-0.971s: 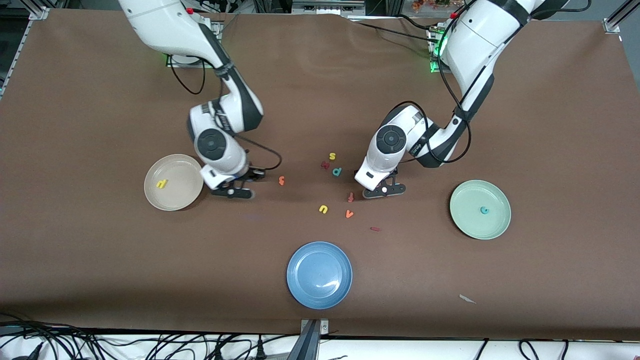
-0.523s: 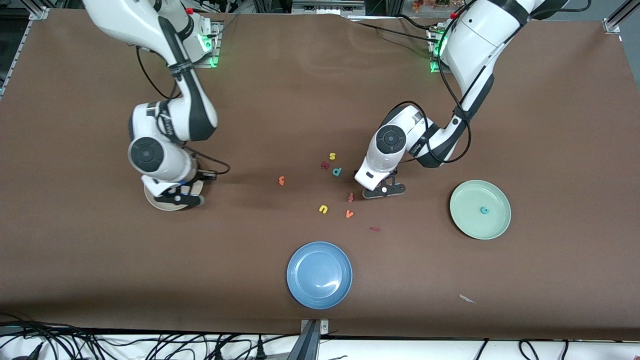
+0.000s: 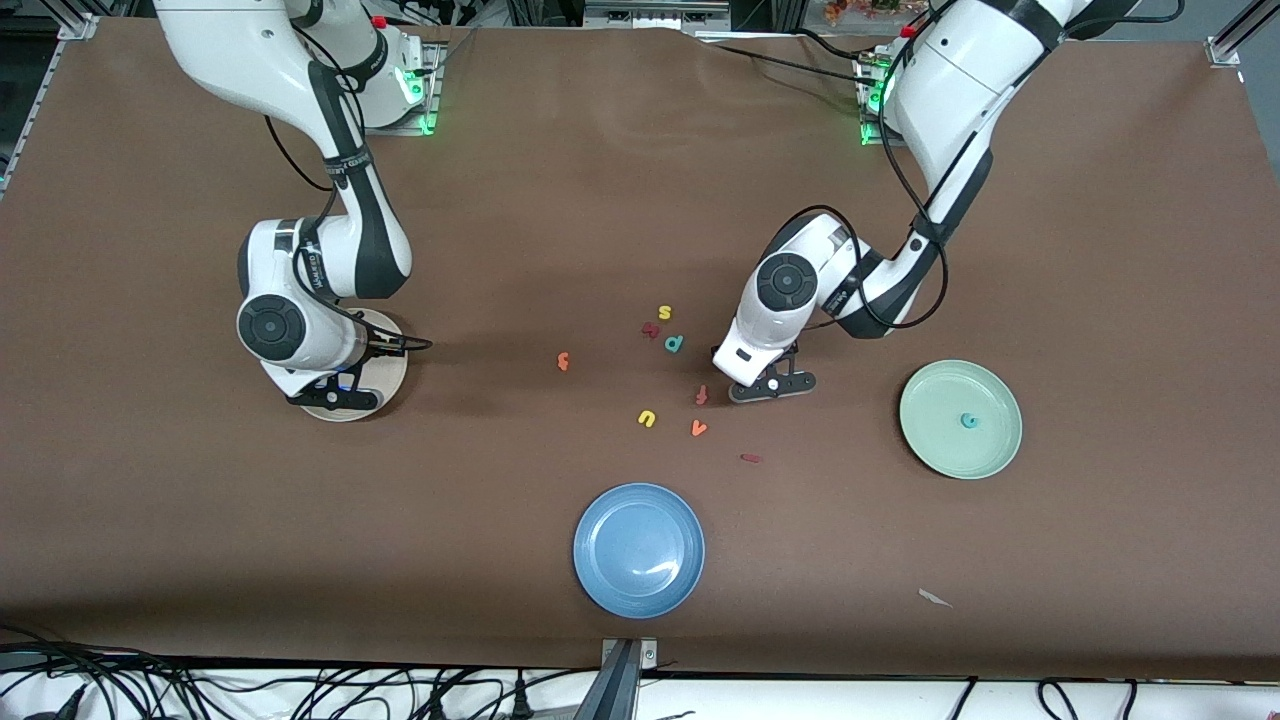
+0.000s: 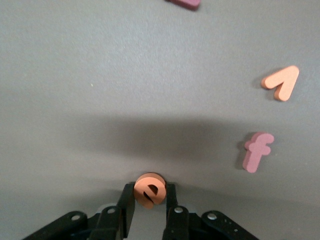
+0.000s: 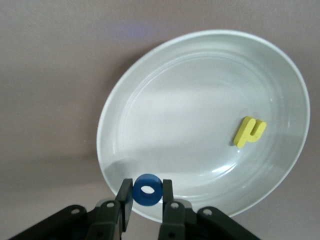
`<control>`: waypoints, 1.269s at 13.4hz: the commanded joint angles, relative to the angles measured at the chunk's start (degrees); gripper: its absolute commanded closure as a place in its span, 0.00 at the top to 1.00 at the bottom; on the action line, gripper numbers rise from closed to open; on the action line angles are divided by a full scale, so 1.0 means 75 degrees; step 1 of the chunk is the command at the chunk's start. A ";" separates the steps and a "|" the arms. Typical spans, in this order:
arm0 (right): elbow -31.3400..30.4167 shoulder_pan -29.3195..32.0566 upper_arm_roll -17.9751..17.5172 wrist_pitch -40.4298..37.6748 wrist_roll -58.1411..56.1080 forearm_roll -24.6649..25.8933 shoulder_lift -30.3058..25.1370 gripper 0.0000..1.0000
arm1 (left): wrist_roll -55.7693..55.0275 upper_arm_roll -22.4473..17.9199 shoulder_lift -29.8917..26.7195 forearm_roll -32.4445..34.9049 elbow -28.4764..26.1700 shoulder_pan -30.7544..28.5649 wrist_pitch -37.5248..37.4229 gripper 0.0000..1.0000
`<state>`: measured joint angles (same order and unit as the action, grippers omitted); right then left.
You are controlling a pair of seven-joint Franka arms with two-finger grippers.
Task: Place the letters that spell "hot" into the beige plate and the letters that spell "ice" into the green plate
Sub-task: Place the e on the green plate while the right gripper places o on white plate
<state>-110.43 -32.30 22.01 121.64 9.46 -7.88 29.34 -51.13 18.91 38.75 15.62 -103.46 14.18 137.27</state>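
Note:
My right gripper (image 3: 338, 398) (image 5: 147, 190) hangs over the edge of the beige plate (image 3: 392, 372) (image 5: 200, 100), shut on the blue o (image 5: 147, 190). The yellow h (image 5: 249, 131) lies in that plate. My left gripper (image 3: 769, 388) (image 4: 149, 192) is low over the table beside the red-orange f (image 3: 702, 395) (image 4: 257, 151), shut on the orange e (image 4: 149, 190). The teal c (image 3: 967, 421) rests in the green plate (image 3: 960, 455). The orange t (image 3: 563, 361) lies mid-table. The dark red i (image 3: 750, 458) lies nearer the front camera than the left gripper.
A blue plate (image 3: 638, 549) stands near the table's front edge. Loose letters lie between the arms: yellow s (image 3: 664, 313), teal p (image 3: 674, 343), a dark red letter (image 3: 650, 329), yellow u (image 3: 647, 418) and orange v (image 3: 699, 428) (image 4: 281, 82).
My right arm has swung from beside the beige plate to over it, carrying the blue o. The left gripper's fingers have drawn in on the orange e; that arm barely moved.

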 commanded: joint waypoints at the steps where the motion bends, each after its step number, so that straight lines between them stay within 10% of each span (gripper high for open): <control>1: -0.0369 0.0029 0.0018 0.0420 -0.0276 0.0090 -0.0069 0.12 | 0.0335 -0.0013 -0.0022 0.0261 0.0225 -0.0237 -0.0336 0.28; 17: -0.0428 0.0545 0.0018 0.0702 -0.1576 0.0079 0.0060 0.15 | 0.5256 0.0010 -0.0584 0.0261 0.0389 -0.2885 -0.1474 0.28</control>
<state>-113.46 -29.23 22.37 125.82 0.41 -7.88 29.68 -15.58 18.32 35.79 15.69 -100.05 -5.43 127.46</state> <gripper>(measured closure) 0.722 0.709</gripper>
